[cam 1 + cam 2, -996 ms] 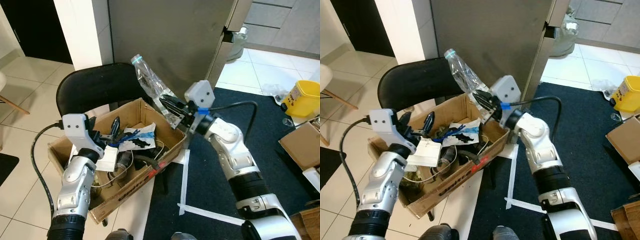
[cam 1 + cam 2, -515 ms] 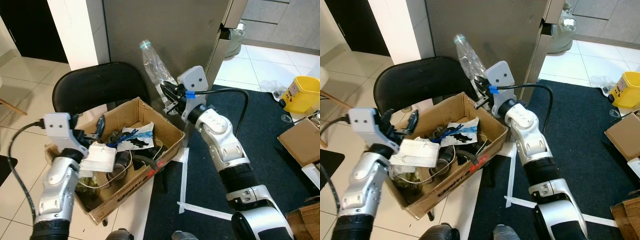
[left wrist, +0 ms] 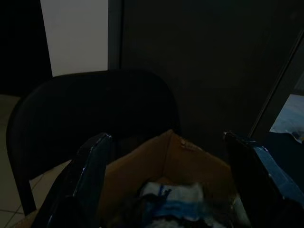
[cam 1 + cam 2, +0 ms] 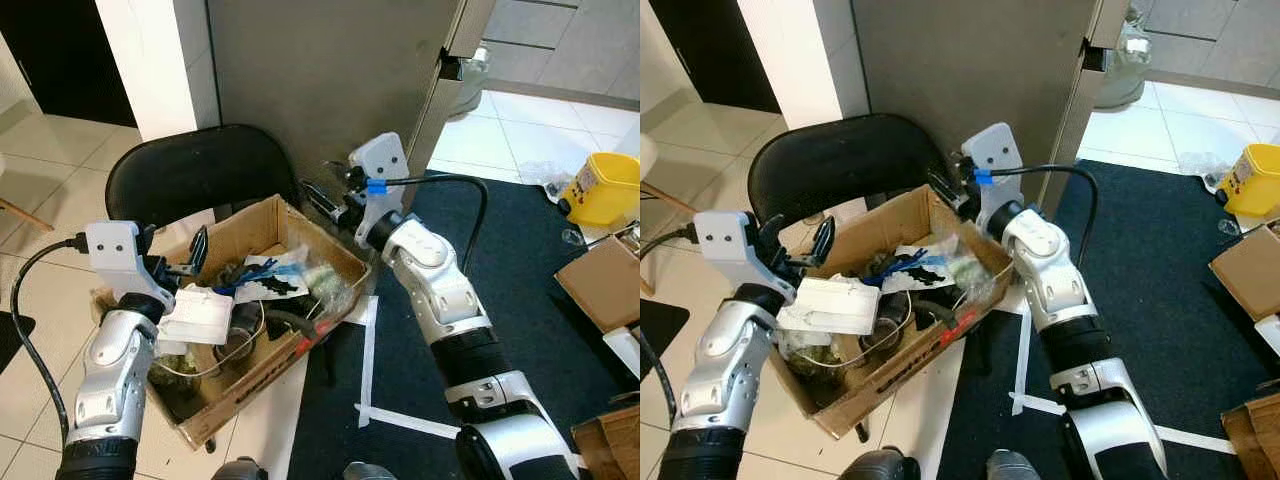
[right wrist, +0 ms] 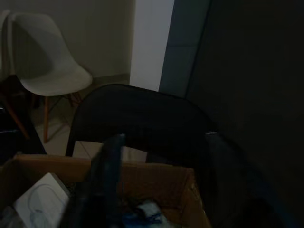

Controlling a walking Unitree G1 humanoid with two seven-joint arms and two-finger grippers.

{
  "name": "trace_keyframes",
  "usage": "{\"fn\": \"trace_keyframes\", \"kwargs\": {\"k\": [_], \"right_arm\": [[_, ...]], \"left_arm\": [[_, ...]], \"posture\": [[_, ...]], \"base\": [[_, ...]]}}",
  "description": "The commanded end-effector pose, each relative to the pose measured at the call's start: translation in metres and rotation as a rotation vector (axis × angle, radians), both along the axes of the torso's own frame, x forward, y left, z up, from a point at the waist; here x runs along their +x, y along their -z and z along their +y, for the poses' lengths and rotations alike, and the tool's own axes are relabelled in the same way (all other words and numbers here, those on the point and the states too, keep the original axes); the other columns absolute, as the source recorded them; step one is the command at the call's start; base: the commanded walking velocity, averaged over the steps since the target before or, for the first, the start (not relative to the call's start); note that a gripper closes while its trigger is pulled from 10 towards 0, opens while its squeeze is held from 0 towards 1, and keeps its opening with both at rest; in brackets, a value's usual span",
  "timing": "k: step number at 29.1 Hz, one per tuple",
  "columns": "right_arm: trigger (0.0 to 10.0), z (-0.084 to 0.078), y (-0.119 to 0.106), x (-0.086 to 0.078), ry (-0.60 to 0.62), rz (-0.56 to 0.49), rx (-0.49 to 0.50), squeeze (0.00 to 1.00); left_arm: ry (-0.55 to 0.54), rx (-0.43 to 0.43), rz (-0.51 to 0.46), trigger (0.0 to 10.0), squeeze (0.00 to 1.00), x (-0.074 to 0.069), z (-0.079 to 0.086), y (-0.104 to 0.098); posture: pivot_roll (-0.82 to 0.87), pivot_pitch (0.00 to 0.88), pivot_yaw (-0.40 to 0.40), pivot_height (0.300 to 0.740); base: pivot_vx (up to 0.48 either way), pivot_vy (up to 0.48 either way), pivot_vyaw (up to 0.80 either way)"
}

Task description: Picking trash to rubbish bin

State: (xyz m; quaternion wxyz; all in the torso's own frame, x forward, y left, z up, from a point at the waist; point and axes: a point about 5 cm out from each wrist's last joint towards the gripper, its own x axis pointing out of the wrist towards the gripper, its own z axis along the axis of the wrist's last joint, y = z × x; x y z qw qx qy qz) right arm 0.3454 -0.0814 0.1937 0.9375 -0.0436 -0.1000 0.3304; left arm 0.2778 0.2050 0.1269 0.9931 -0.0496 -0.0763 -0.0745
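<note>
Right gripper (image 4: 318, 199) parted and empty above the far rim of the cardboard box (image 4: 262, 375), clear plastic bottle (image 4: 322, 282) lying inside among the trash; left gripper (image 4: 192, 255) spread wide, poised beside a white packet (image 4: 198, 316).

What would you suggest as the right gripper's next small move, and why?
Probably draw the right gripper back from the cardboard box: its fingers are open with nothing between them, and the clear plastic bottle already lies inside among the other trash.
</note>
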Motion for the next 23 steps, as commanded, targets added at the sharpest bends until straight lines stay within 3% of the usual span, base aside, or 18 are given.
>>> {"fn": "trace_keyframes", "kwargs": {"k": [1, 5, 6, 7, 8, 9, 13, 15, 17, 18, 20, 23], "right_arm": [[10.0, -0.004, 0.0, -0.002, 0.003, 0.016, 0.031, 1.0], [10.0, -0.021, -0.004, 0.004, 0.057, 0.027, 0.108, 1.0], [10.0, -0.026, -0.005, 0.005, 0.073, 0.025, 0.116, 0.57], [10.0, -0.04, -0.007, 0.008, 0.11, 0.02, 0.148, 0.22], [10.0, -0.05, -0.008, 0.01, 0.136, 0.016, 0.172, 0.22], [10.0, -0.06, -0.008, 0.012, 0.17, 0.023, 0.194, 0.0], [10.0, -0.087, 0.001, 0.017, 0.319, 0.052, 0.225, 0.0], [10.0, -0.091, 0.005, 0.016, 0.343, 0.068, 0.24, 0.0], [10.0, -0.087, 0.011, 0.014, 0.337, 0.088, 0.244, 0.0], [10.0, -0.073, 0.021, 0.01, 0.298, 0.115, 0.219, 0.0], [10.0, -0.064, 0.025, 0.008, 0.262, 0.12, 0.2, 0.0], [10.0, -0.06, 0.026, 0.007, 0.245, 0.12, 0.196, 0.0]], "left_arm": [[0.013, 0.017, 0.016, 10.0, 0.0, 0.001, -0.003, 0.001], [0.032, 0.013, 0.015, 10.0, 0.0, 0.002, -0.009, 0.001], [0.034, 0.013, 0.015, 10.0, 0.0, 0.002, -0.01, 0.001], [0.044, 0.016, 0.016, 10.0, 0.0, 0.003, -0.013, 0.001], [0.051, 0.018, 0.016, 10.0, 0.0, 0.003, -0.016, 0.001], [0.058, 0.023, 0.016, 10.0, 0.0, 0.003, -0.018, 0.001], [0.084, 0.014, 0.007, 10.0, 0.0, 0.005, -0.026, 0.0], [0.094, 0.009, 0.005, 10.0, 0.0, 0.007, -0.03, -0.001], [0.108, 0.0, 0.005, 10.0, 0.0, 0.009, -0.035, -0.002], [0.128, -0.009, 0.01, 10.0, 0.0, 0.013, -0.044, -0.002], [0.156, -0.004, 0.008, 10.0, 0.0, 0.014, -0.051, -0.002], [0.174, 0.001, 0.004, 10.0, 0.0, 0.014, -0.054, -0.002]], "posture": [[0.0, 0.0, -0.015, 0.74], [0.0, 0.0, -0.016, 0.74], [0.0, 0.0, -0.016, 0.74], [0.0, 0.0, -0.016, 0.74], [0.0, 0.0, -0.016, 0.74], [0.0, 0.0, -0.016, 0.74], [-0.01, 0.0, -0.02, 0.74], [-0.01, 0.0, -0.02, 0.74], [-0.02, 0.0, -0.022, 0.74], [-0.02, 0.0, -0.023, 0.74], [-0.01, 0.0, -0.026, 0.74], [-0.01, 0.0, -0.026, 0.74]], "base": [[0.0, 0.0, 0.0], [0.0, 0.0, 0.0], [0.0, 0.0, 0.0], [0.0, 0.0, 0.0], [0.0, 0.0, 0.0], [0.0, 0.0, 0.0], [0.0, 0.0, 0.0], [0.0, 0.0, 0.0], [0.0, 0.0, 0.0], [0.0, 0.0, 0.0], [0.0, 0.0, 0.0], [0.0, 0.0, 0.0]]}}
